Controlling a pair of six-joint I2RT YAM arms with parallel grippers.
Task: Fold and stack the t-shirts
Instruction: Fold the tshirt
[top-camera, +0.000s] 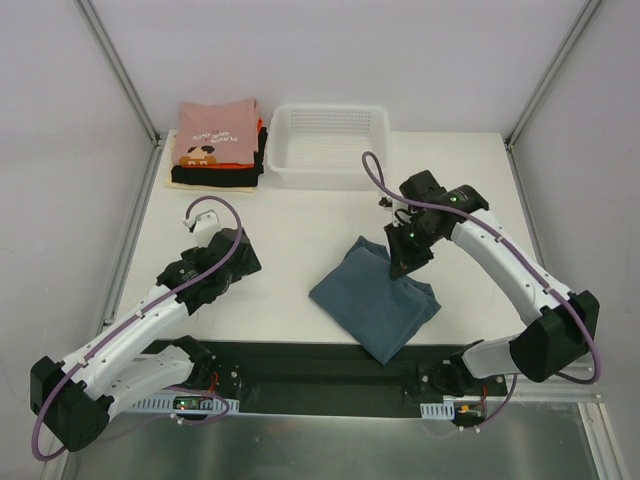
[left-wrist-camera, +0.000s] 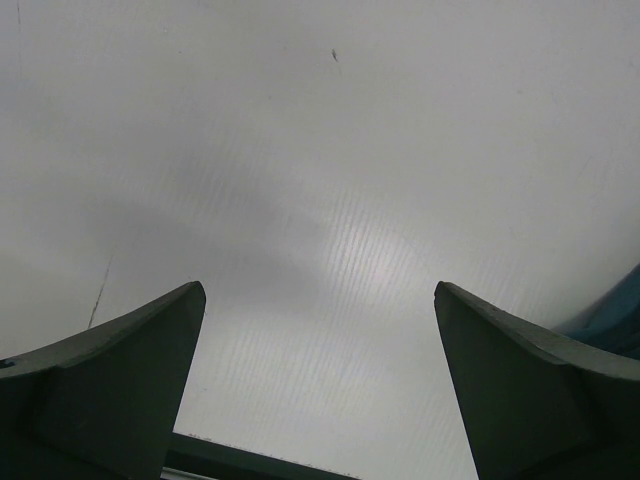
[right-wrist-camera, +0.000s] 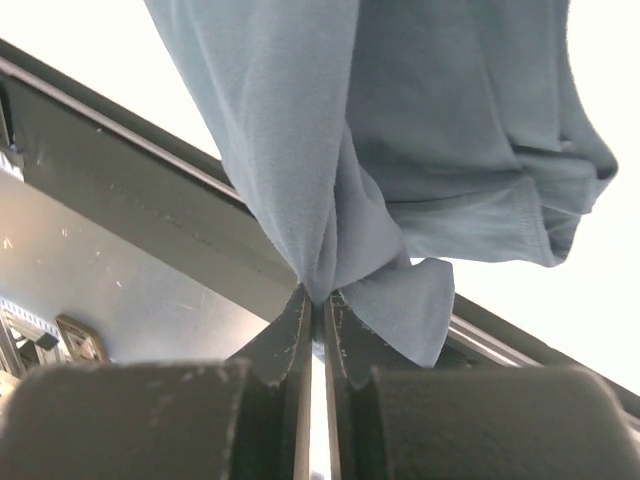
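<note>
A slate blue-grey t-shirt (top-camera: 375, 300) lies folded in a rough diamond on the white table, near the front middle. My right gripper (top-camera: 400, 268) is shut on the middle of its far right edge and holds that part lifted; in the right wrist view the cloth (right-wrist-camera: 400, 150) bunches into the closed jaws (right-wrist-camera: 320, 300). My left gripper (top-camera: 247, 262) is open and empty over bare table to the left of the shirt; its fingers (left-wrist-camera: 130, 380) stand wide apart. A stack of folded t-shirts (top-camera: 218, 142), pink on top, then orange-red, black and cream, sits at the back left.
A white plastic mesh basket (top-camera: 330, 145) stands at the back middle, right of the stack. A black strip (top-camera: 320, 365) runs along the table's near edge by the arm bases. Metal frame posts stand at the back corners.
</note>
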